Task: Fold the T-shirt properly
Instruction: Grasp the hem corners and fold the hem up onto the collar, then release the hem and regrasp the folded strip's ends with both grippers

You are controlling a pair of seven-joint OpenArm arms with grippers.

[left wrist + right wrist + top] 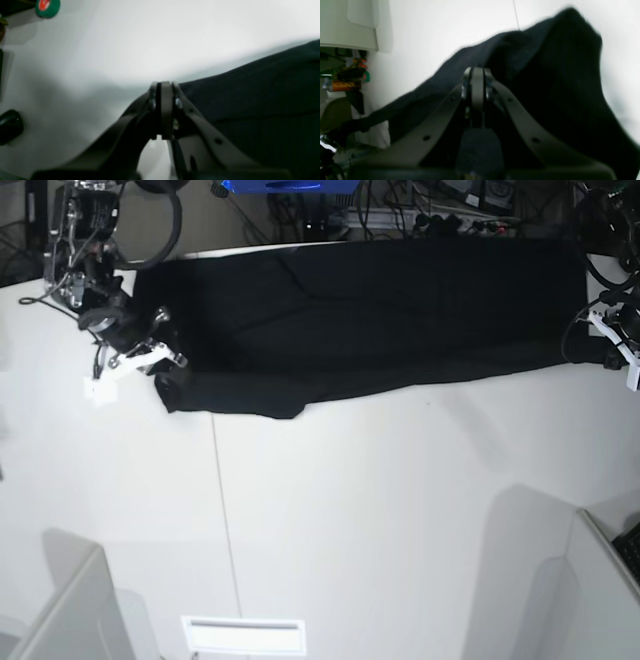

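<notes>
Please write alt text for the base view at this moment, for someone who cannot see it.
A black T-shirt lies stretched in a long band across the far side of a white table. The right gripper is shut on its end at the view's left, and the left gripper is at its other end at the right edge.

T-shirt: spread lengthwise across the far half of the table, from 10 o'clock through 12 to 2 o'clock in the base view, near half of the table lying before it toward 6 o'clock. Right gripper: at 10 o'clock, on the T-shirt's end there; left gripper: at 2 o'clock, at the opposite end. Cables and equipment: behind the table at 12 o'clock.
</notes>
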